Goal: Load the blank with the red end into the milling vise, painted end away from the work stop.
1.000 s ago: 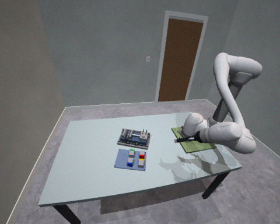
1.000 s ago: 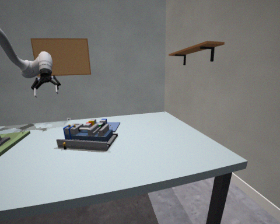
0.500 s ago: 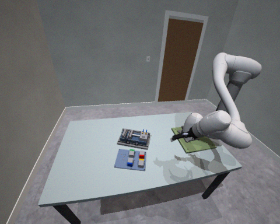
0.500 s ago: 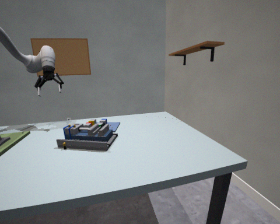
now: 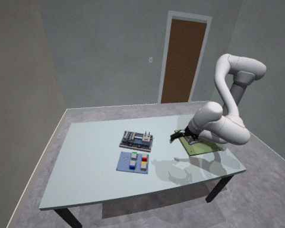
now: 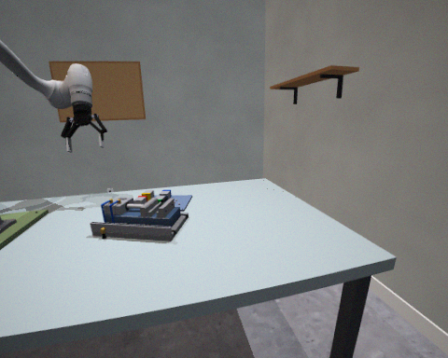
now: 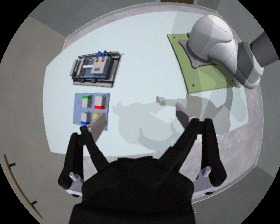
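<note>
found the blank with the red end [image 5: 144, 157] [image 6: 140, 199] [image 7: 99, 101] on the infeed plate [image 5: 122, 163] [image 6: 186, 202] [image 7: 77, 115], grey end towards the milling vise [image 5: 139, 144] [image 6: 144, 217] [image 7: 96, 68], probably calling for a half turn on the way to bring paint away from the work stop. noted its red end close to the painted end of the yellow-ended blank [image 5: 143, 167] [image 6: 147, 194] [image 7: 96, 116], leaving little finger room there; judged a grasp across its long sides safer. saw the green-ended blank [image 5: 133, 156] [image 6: 159, 200] [image 7: 86, 103] and blue-ended blank [image 5: 132, 164] [image 6: 165, 193] [image 7: 85, 118] on the same plate, neighbours not to be nudged. read the vise as ready for loading from above, hoses [image 5: 147, 133] [image 6: 107, 213] [image 7: 103, 53] marking the block not to seat against. saw the gripper [image 5: 177, 136] [image 6: 85, 148] [image 7: 141, 120] high above the table, spread wide with nothing pinched, apparently for an approach to the plate.
</note>
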{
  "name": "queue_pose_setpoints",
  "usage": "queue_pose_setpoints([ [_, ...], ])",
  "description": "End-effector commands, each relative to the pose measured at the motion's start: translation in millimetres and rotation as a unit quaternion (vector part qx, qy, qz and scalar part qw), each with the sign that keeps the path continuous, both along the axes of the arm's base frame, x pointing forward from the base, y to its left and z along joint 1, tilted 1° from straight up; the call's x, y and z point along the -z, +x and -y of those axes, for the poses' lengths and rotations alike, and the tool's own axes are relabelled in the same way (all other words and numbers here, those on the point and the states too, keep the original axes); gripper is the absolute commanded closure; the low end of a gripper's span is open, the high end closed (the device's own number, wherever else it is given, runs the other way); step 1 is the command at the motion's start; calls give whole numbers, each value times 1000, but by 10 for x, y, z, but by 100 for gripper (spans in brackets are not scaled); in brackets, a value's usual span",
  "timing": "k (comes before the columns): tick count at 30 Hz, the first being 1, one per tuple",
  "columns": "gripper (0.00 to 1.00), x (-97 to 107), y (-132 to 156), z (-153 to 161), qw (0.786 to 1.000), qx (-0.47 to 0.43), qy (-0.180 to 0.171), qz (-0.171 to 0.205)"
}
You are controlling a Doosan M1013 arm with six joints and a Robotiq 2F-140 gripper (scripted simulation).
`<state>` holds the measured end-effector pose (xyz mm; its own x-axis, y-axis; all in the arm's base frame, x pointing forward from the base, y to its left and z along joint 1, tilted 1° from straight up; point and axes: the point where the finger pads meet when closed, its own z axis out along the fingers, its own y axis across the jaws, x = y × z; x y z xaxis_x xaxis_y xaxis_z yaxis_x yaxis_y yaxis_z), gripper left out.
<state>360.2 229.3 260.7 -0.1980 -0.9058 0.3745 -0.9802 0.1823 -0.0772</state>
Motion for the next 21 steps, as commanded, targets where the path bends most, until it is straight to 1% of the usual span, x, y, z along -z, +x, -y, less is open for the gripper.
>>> queue_pose_setpoints([
  [1,0,-9,105,38,999,15,32,0],
  [5,0,-19,198,71,998,29,60,2],
  [7,0,-19,198,71,998,29,60,2],
  [8,0,-22,180,63,998,26,53,3],
  [21,0,-55,481,170,987,70,142,6],
])
